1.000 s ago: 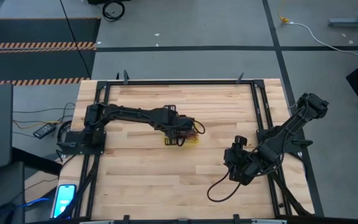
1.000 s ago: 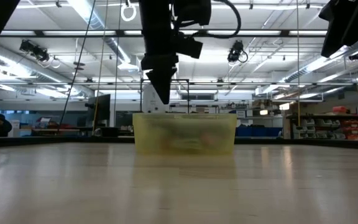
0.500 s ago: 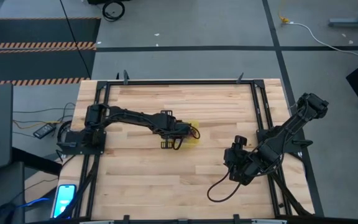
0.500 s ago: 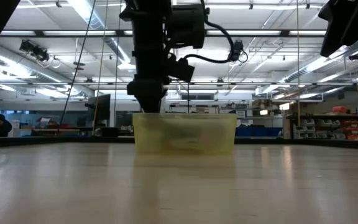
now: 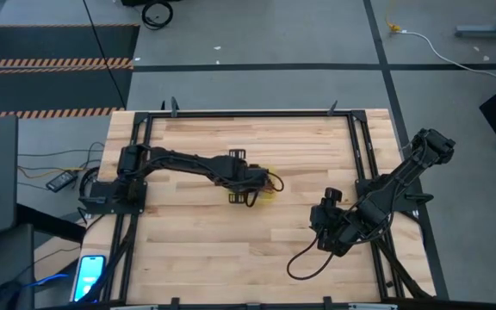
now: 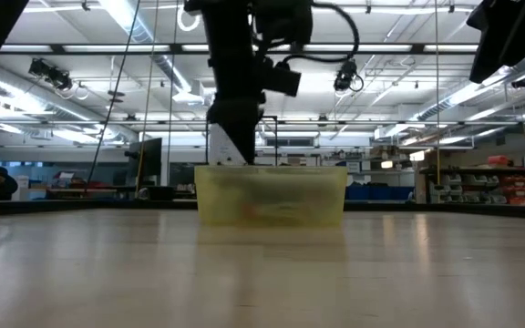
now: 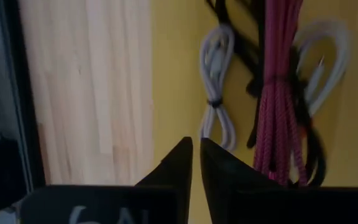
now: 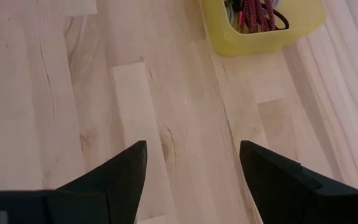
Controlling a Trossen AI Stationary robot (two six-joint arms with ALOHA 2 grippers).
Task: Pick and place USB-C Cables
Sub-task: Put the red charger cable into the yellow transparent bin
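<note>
A yellow bin (image 5: 269, 197) (image 6: 272, 195) stands mid-table. The left wrist view shows cable bundles lying on its floor (image 7: 174, 74): a pale grey one (image 7: 217, 81), a magenta-red one (image 7: 279, 93), a white one (image 7: 328, 56) and a black one (image 7: 252, 50), partly under the magenta. My left gripper (image 7: 196, 149) (image 6: 241, 157) hangs shut, pointing down, at the bin's left end, beside the grey bundle. My right gripper (image 8: 191, 162) (image 5: 327, 231) waits open above the table's right side, and its view catches the bin (image 8: 229, 38) with the magenta cable (image 8: 253, 14).
The right arm's own black cable (image 5: 304, 261) loops above the wood near the right gripper. A black frame (image 5: 356, 146) rims the table. Bare wood (image 5: 196, 232) lies between the bin and the near edge. A phone (image 5: 89, 275) sits off the left near corner.
My left gripper has come down from above the bin to the height of its rim, swinging a little toward the table's left and then back right. The bin and the right arm have kept still.
</note>
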